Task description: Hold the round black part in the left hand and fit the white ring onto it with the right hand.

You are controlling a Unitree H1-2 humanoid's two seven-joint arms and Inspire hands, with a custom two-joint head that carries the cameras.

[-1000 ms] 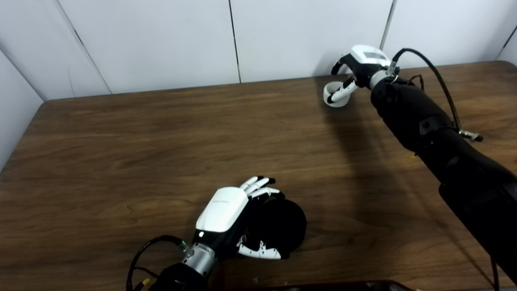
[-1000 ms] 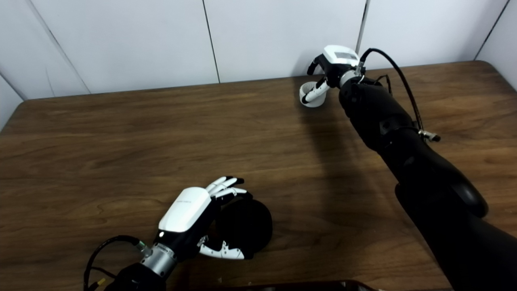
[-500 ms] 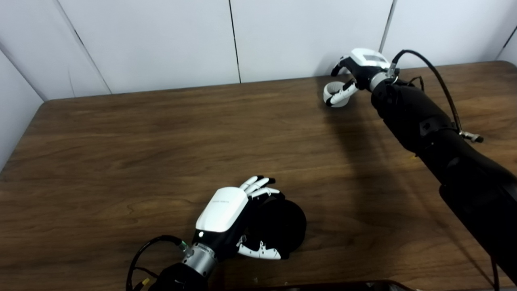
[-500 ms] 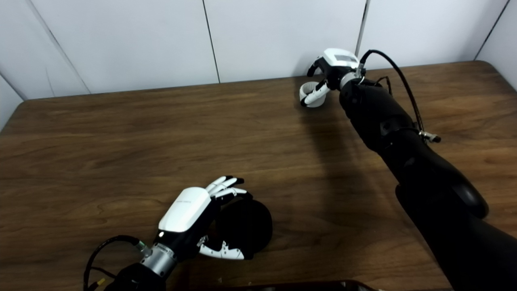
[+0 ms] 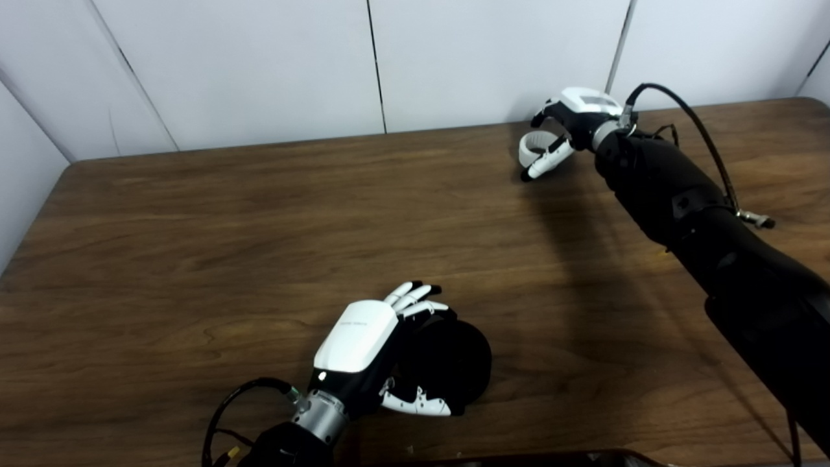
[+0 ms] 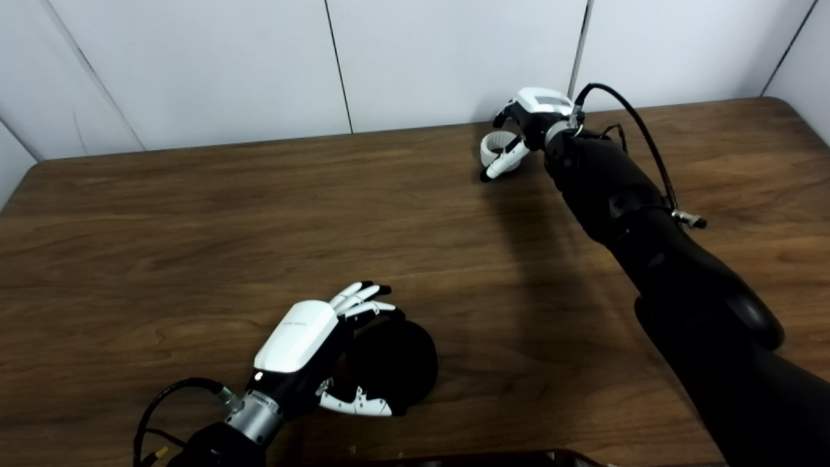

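Ring point(image 6: 497, 146) hole shows clearer beside right hand point(image 6: 528, 120) in right eye view.

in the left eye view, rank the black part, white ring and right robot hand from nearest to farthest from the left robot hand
1. Black part: at the near edge, with the left robot hand curled around it.
2. White ring: far right, by the wall.
3. Right robot hand: just behind the ring, its fingers around it; almost level with the ring, so a close call.
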